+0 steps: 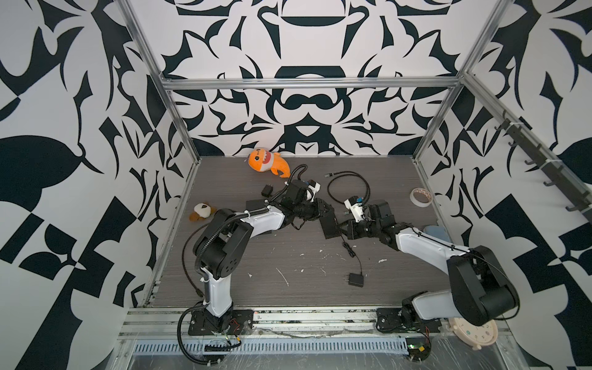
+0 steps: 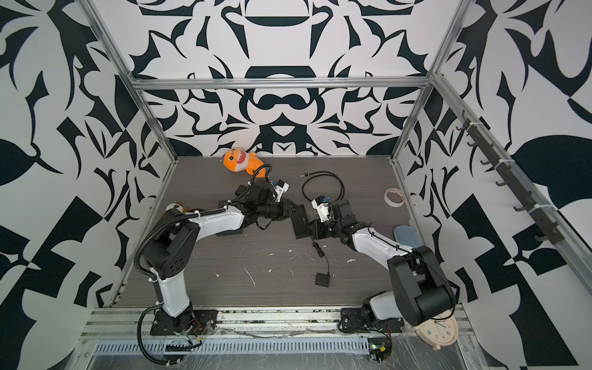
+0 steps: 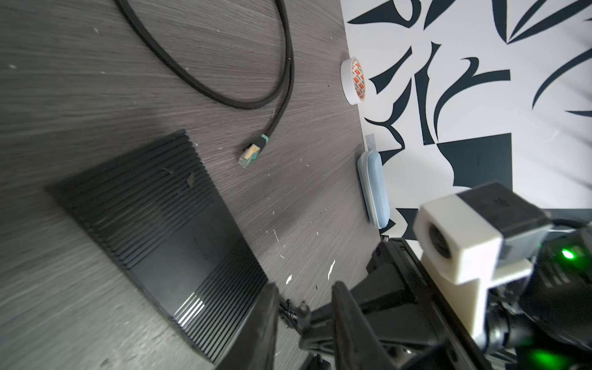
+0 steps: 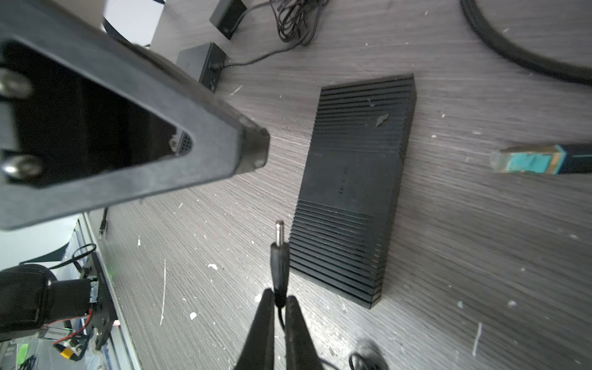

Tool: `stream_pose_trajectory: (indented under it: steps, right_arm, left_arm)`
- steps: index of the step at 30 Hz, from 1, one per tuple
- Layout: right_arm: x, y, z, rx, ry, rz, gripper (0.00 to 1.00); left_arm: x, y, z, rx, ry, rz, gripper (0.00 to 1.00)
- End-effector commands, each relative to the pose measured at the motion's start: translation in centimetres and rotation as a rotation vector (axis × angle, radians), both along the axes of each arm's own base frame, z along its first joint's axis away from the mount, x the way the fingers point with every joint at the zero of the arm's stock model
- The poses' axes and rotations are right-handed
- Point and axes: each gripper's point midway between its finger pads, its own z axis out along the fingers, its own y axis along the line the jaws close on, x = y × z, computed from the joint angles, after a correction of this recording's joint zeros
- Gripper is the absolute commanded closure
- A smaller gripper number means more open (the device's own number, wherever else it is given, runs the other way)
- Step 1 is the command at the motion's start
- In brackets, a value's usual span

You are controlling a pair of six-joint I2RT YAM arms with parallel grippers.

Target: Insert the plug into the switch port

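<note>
Grey tabletop (image 4: 480, 256): right pincer (image 4: 280, 293) clamped on plug (image 4: 279, 256) nr switch (image 4: 352, 192); left pincer (image 3: 304, 285) part-open, empty.

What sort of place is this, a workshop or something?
Likely a robot test cell: two arms bolted beside a tabletop, an aluminium frame with patterned walls, and props like a plush shark and tape roll.
</note>
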Motion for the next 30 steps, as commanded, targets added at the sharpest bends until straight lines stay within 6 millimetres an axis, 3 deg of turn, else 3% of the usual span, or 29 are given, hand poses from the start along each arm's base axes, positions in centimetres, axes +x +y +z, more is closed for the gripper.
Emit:
stream_pose_trajectory:
  steps: [1,5,9,13,16,22,30]
  right_arm:
    - [0.6,0.4,1.2,-0.001,-0.056,0.026,0.89]
    - [0.6,0.0,0.6,-0.030,-0.034,0.003,0.90]
    - [-0.8,-0.6,-1.4,-0.063,0.090,-0.034,0.90]
    - [-3.5,-1.0,-3.7,-0.110,0.186,-0.038,0.90]
    - [-4.7,-0.8,-5.2,-0.145,0.205,-0.026,0.89]
    - [-4.2,0.0,-6.3,-0.234,0.220,-0.045,0.89]
    - [-4.1,-0.2,-8.2,-0.293,0.190,-0.113,0.88]
  left_arm:
    - [-0.2,-0.5,-0.4,0.021,0.007,-0.031,0.70]
    - [0.2,0.2,-1.9,0.126,-0.022,-0.014,0.67]
    - [2.6,2.2,-3.4,0.264,-0.080,0.064,0.55]
    - [6.0,3.8,-3.2,0.363,-0.173,0.120,0.51]
    - [8.1,3.9,-3.6,0.431,-0.234,0.101,0.49]
    - [11.7,3.5,-5.5,0.492,-0.317,0.089,0.48]
    - [11.8,2.3,-8.0,0.396,-0.251,-0.039,0.48]
